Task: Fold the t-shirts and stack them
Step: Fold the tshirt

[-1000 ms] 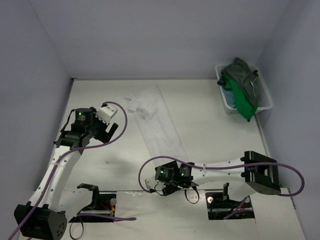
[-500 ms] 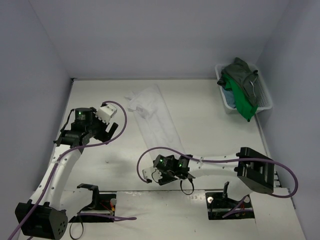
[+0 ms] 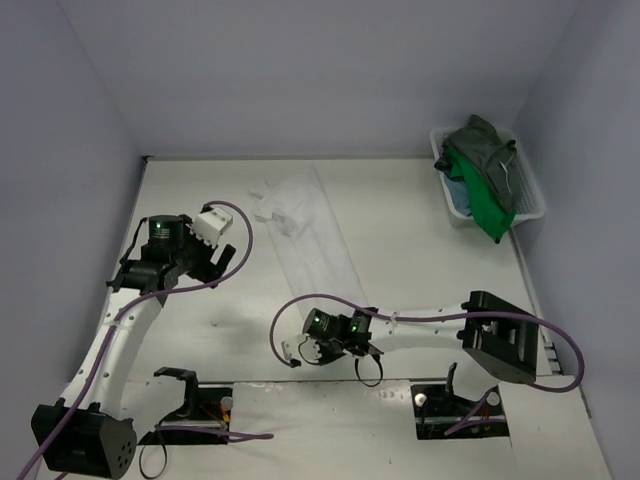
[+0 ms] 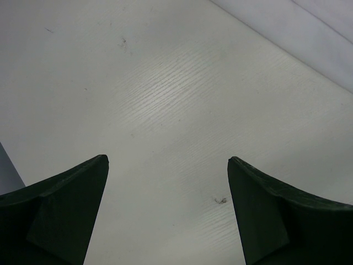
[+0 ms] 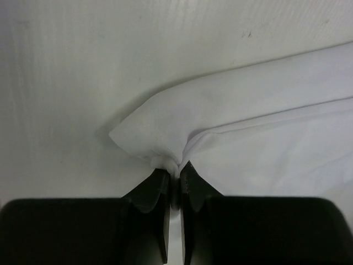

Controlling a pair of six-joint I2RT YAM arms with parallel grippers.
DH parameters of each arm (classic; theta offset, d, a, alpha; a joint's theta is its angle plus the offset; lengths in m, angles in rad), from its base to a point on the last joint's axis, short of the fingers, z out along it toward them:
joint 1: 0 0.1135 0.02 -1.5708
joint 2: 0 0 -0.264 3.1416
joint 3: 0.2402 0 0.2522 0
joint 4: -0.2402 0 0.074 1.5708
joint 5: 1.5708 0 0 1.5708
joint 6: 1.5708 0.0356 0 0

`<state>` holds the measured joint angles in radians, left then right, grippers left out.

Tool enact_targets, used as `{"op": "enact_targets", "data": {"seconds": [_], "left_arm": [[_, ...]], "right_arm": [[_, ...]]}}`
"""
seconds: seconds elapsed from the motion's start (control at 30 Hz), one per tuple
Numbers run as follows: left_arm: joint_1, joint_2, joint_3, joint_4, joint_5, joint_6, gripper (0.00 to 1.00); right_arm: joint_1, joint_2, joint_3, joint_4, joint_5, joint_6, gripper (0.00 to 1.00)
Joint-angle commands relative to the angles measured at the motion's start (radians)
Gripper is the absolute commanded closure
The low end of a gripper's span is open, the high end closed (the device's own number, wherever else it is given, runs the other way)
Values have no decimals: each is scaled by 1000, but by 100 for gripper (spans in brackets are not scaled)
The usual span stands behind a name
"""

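The right claw had just snapped shut, pinching the near corner of the white shirt, which lay stretched along the table. The left claw hung spread, holding nothing. The fold, I judged, could begin.

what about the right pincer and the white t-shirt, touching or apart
Touching. The right wrist view shows the right pincer shut on a bunched edge of the white t-shirt, with the cloth pinched between its closed jaws.

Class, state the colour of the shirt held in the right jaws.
White t-shirt, clearest in the right wrist view.
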<state>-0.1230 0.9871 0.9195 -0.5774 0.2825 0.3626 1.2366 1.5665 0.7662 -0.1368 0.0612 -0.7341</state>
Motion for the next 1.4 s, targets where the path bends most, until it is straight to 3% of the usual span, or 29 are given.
{"op": "enact_targets", "data": {"seconds": [0.0, 0.23, 0.5, 0.8, 1.37], "left_arm": [[11, -18, 45, 45, 21, -7, 17], [14, -5, 51, 44, 37, -10, 17], [19, -14, 42, 50, 49, -19, 17], [25, -19, 32, 53, 64, -22, 17], [29, -36, 4, 77, 98, -37, 17]], "right_arm": [[-6, -63, 2, -156, -83, 32, 100], [12, -259, 90, -291, -89, 45, 100], [57, -329, 96, -311, -64, 56, 100], [-45, -235, 189, -265, -52, -45, 100], [-278, 35, 456, -190, -175, -212, 100]]}}
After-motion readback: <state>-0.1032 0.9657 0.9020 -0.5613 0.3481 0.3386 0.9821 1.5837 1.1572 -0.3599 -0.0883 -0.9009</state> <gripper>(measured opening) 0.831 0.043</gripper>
